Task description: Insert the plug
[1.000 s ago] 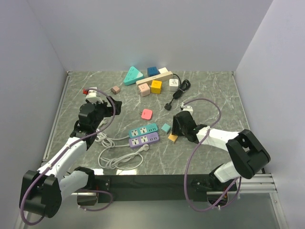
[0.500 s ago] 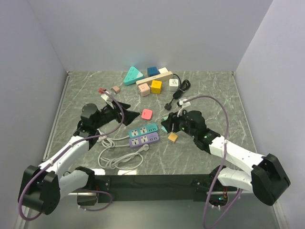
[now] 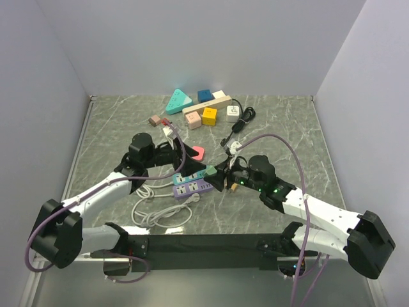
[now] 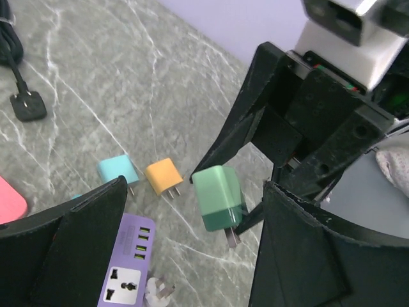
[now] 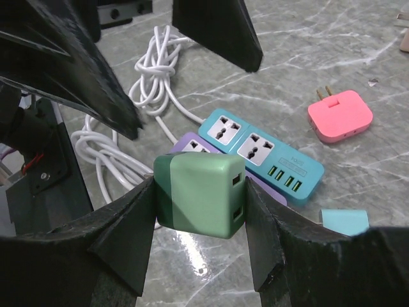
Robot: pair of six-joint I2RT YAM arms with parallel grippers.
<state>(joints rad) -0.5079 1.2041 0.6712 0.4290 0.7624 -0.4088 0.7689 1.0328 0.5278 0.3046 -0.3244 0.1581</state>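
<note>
My right gripper [image 5: 199, 192] is shut on a two-tone green plug adapter [image 5: 201, 192] and holds it in the air, beside the right end of two power strips. In the top view the adapter [image 3: 209, 171] sits at the right gripper [image 3: 218, 176]. The teal strip [image 5: 259, 153] and purple strip [image 5: 192, 144] lie side by side on the table; they also show in the top view, teal [image 3: 192, 174] and purple [image 3: 190, 187]. My left gripper [image 3: 184, 164] is open and empty, hovering over the strips and facing the adapter [image 4: 219, 198], whose prongs point down.
A pink plug [image 3: 197, 152] lies behind the strips. A small teal plug [image 4: 118, 171] and an orange plug [image 4: 163, 176] lie right of them. White cables [image 3: 156, 214] coil at the front left. Several adapters [image 3: 204, 109] and a black cord [image 3: 239, 121] sit at the back.
Both arms have swung in toward the middle. My right gripper has moved left to the strips with the green adapter. My left gripper has moved right over the strips.
</note>
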